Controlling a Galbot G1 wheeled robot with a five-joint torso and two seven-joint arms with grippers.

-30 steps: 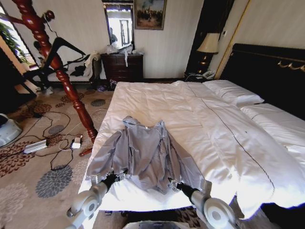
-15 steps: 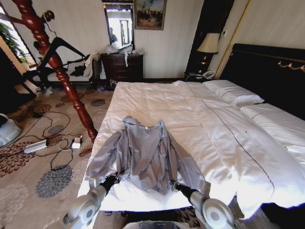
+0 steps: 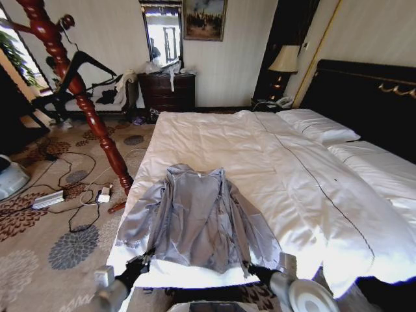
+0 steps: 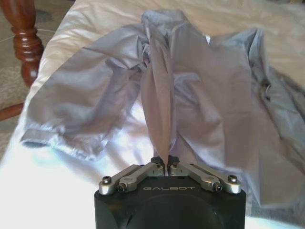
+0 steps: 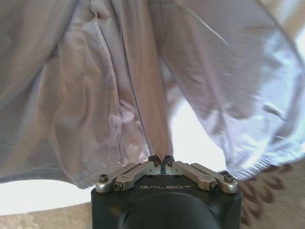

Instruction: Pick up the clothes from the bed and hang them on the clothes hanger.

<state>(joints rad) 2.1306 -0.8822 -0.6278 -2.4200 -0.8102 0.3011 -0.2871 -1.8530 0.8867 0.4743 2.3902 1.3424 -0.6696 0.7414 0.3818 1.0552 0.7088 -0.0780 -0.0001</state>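
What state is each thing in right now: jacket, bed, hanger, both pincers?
Jacket: spread on the bed, pinched at two hem points.
Bed: made, white duvet.
Clothes hanger: empty, on the wooden stand.
Left pincer: shut on a jacket fold.
Right pincer: shut on the jacket.

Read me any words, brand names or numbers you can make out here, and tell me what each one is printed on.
"GALBOT" on the black body of the left claw, which is shut on the clothes.
"GALBOT" on the black body of the right claw, also shut on the clothes.
No other text is readable.
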